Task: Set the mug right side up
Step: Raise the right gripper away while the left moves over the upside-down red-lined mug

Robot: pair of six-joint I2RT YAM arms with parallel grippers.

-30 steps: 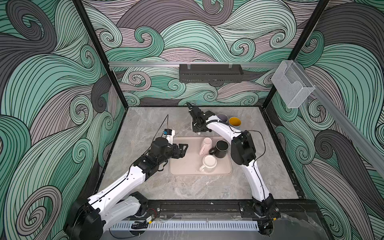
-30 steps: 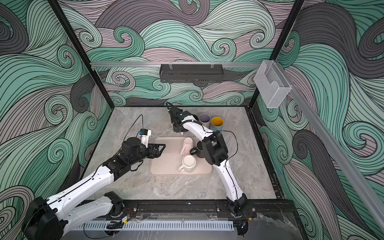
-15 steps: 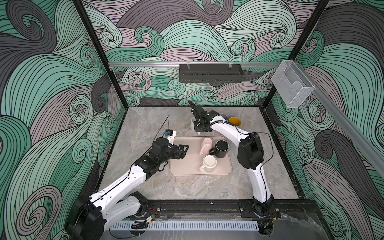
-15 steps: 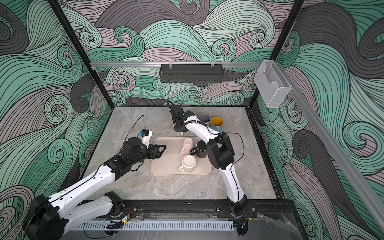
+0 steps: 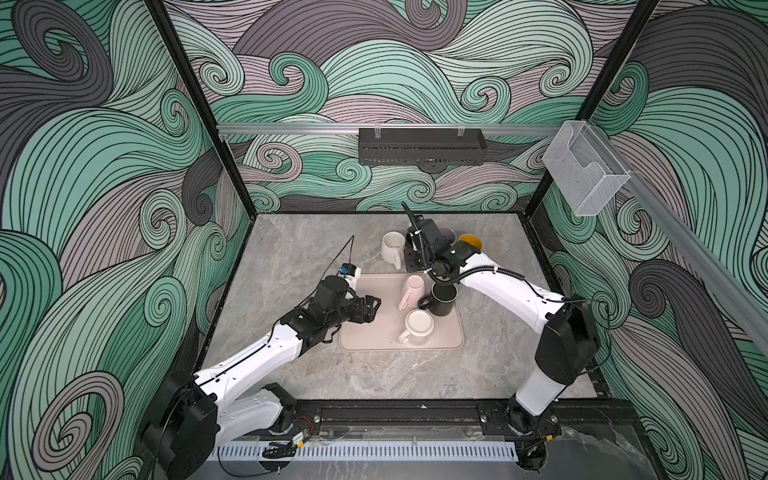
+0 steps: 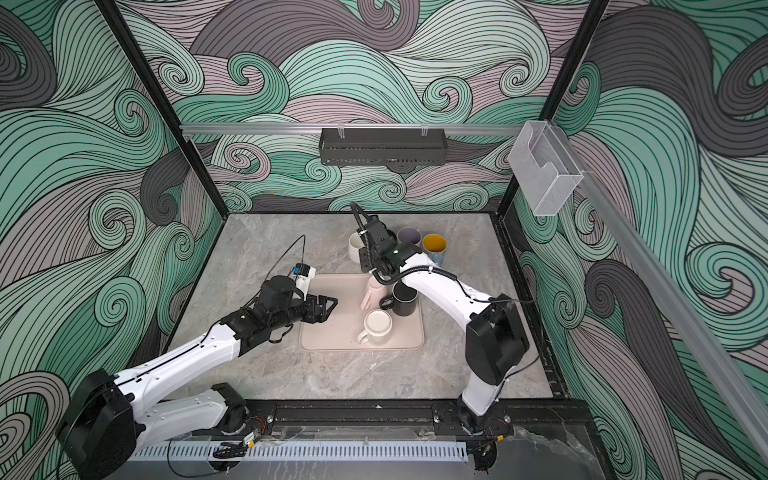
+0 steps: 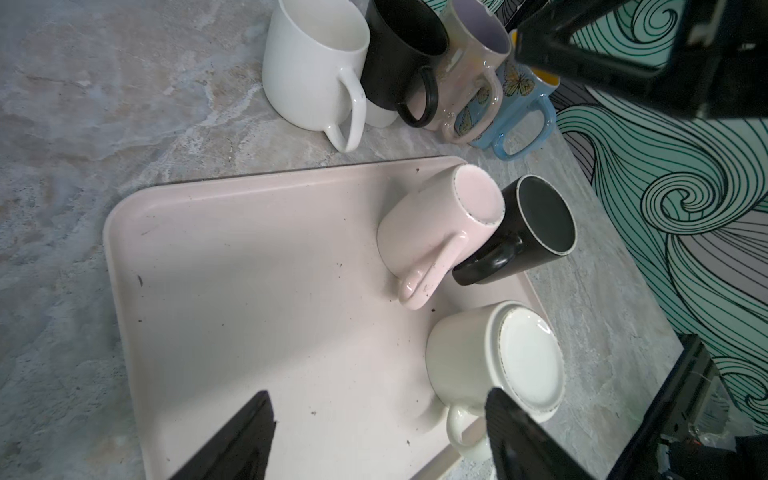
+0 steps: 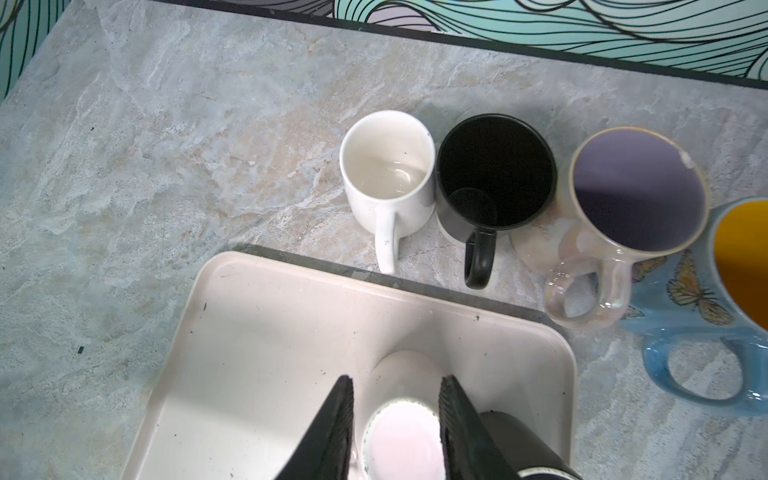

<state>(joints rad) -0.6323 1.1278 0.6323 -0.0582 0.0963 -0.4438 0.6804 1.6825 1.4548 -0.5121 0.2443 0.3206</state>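
Right wrist view: the inverted pale-pink ceramic mug [image 8: 401, 440] is framed lower centre, directly beneath the nearer right gripper [image 8: 395, 379], jaws parted, nothing gripped.

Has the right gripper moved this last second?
Yes: right gripper shifted right along the tray, off the white mug, toward the pink mug.

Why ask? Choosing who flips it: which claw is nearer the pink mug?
Right. The right claw hangs just above the upturned pink mug; the left claw sits at the edge of the tray, apart.
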